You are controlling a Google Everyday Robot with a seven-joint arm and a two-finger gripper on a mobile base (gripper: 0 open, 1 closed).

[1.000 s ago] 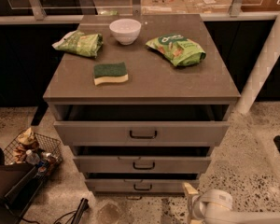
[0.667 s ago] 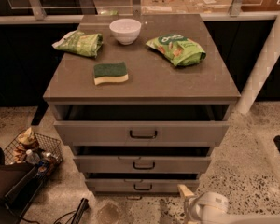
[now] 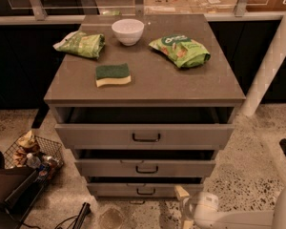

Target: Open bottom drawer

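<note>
The grey cabinet has three drawers stepped out toward me. The bottom drawer is the lowest and shallowest, with a small black bar handle. Its front stands a little out from the cabinet, with a dark gap above it. My gripper is low at the bottom right, just right of and below the bottom drawer's right end. One pale finger points up near the drawer front. It does not touch the handle.
On the cabinet top lie a white bowl, two green snack bags and a green-yellow sponge. A wire basket of clutter stands on the floor at left. A white post stands at right.
My gripper has moved a little left and down, closer to the bottom drawer's right end. The drawers have not moved.
</note>
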